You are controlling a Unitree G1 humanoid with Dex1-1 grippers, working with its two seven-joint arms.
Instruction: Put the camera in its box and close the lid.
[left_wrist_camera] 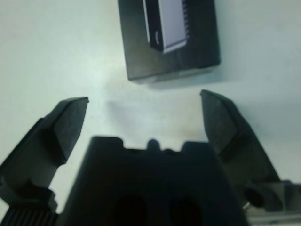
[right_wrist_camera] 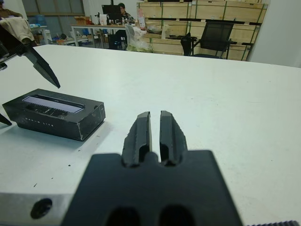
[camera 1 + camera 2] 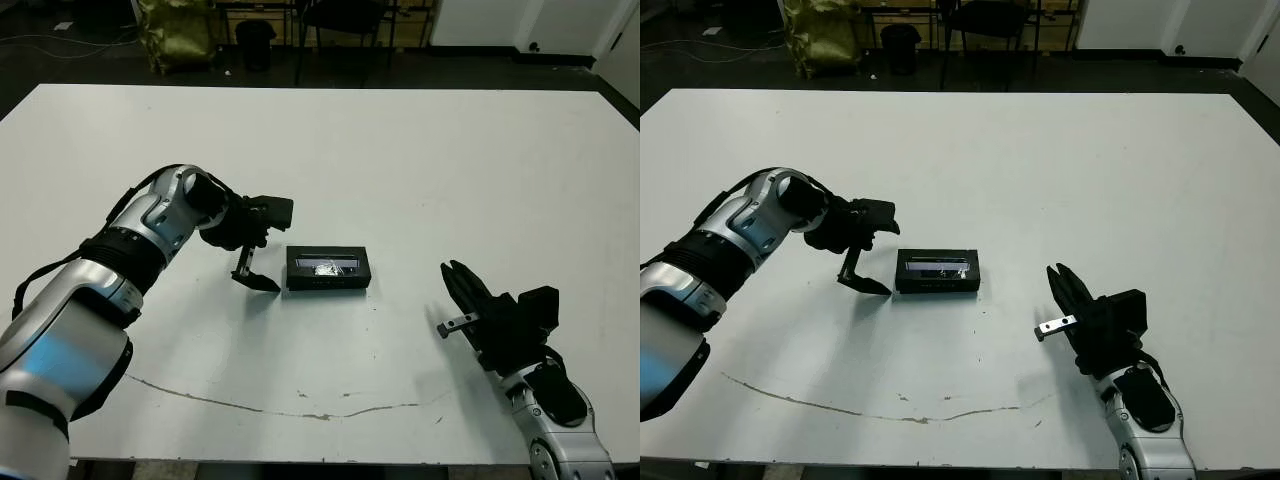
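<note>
As the lid already sits square on the box, I list the task as close to done; the camera is not visible, presumably inside

Item 1, closed box: near the middle of the surface, well clear of every edge, long glossy strip facing up

Item 2, my left claw: spread wide, empty, tips low just beside the box's short end, not touching it

Item 3, my right claw: pressed together, empty, well apart from the box, toward the near edge

Handling note: I judge that only a check remains; any press should fall flat along the lid, and the left claw should lift straight away without nudging the box

View note: right wrist view shows the box's side wall and lid seam; left wrist view shows the gap between my left fingers and the box
</note>
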